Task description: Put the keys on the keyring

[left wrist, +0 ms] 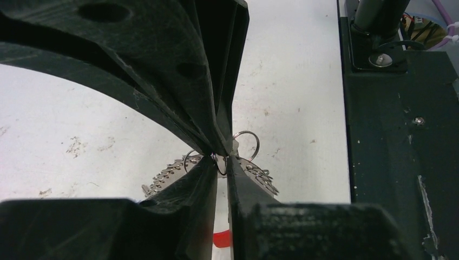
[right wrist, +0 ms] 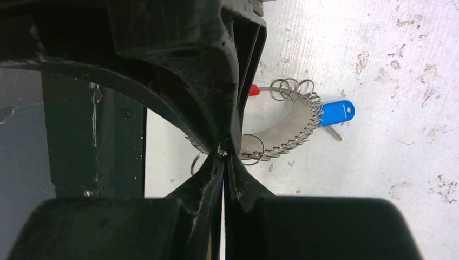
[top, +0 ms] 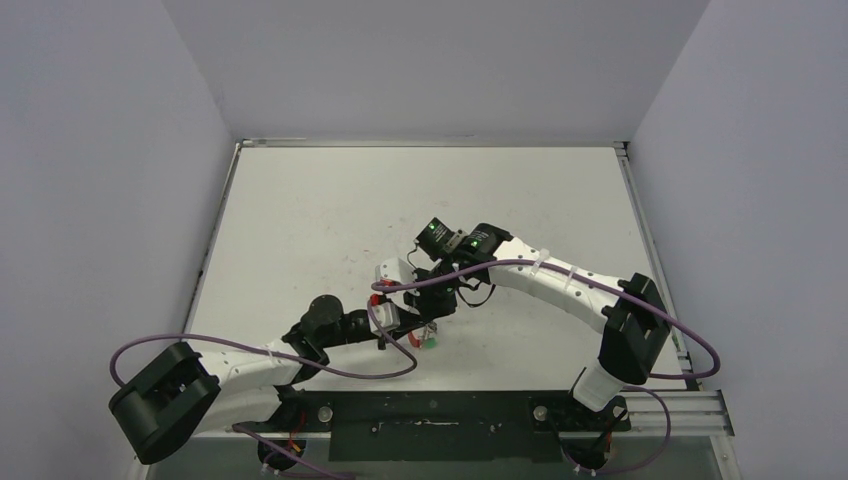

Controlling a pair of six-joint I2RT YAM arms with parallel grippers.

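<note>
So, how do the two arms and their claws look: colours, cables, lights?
The left arm and right arm have white links and black joints. A purple cable loops along each, fastened with white ties. Small green lights glow near the wrists. The left claw and right claw have black, scuffed plastic fingers tapering to thin tips.

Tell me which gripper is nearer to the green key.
Neither; they're about equally near. The left gripper is directly beside the green key; the right gripper is beside it too.
</note>
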